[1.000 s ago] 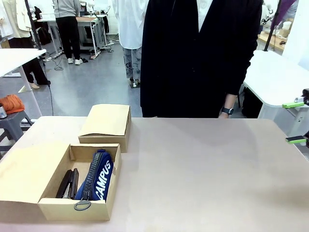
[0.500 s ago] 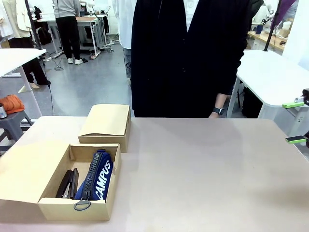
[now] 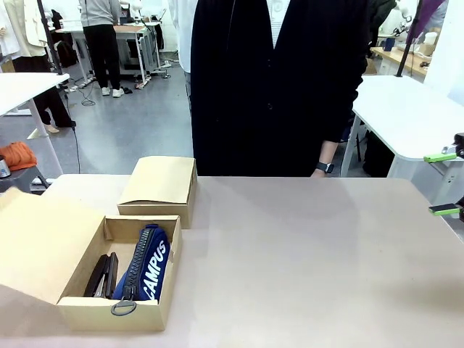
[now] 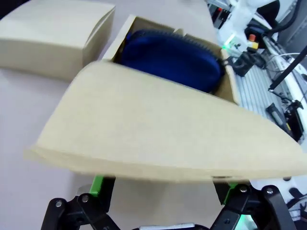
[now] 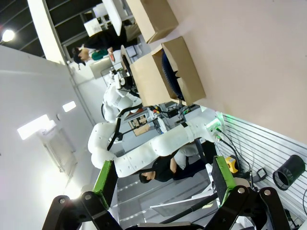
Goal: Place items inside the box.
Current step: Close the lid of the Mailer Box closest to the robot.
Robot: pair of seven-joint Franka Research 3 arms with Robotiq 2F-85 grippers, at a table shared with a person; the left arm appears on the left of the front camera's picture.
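The navy "CAMPUS" pouch (image 3: pixel 147 262) lies in the open cardboard box (image 3: pixel 109 312) beside a black stapler (image 3: pixel 102 275). Left gripper (image 4: pixel 163 184) fingers are under the raised box flap (image 4: pixel 158 134), spread; right gripper (image 5: pixel 160 177) gapes wide, empty.

We see a beige table (image 3: pixel 304 254) carrying an open cardboard box (image 3: pixel 116 312) and, just behind it, a closed one (image 3: pixel 159 185).

I'm looking into a robotics lab: white worktables (image 3: pixel 406 109) on a grey concrete floor (image 3: pixel 130 130), white robot arm (image 5: pixel 144 153), people standing at benches behind.
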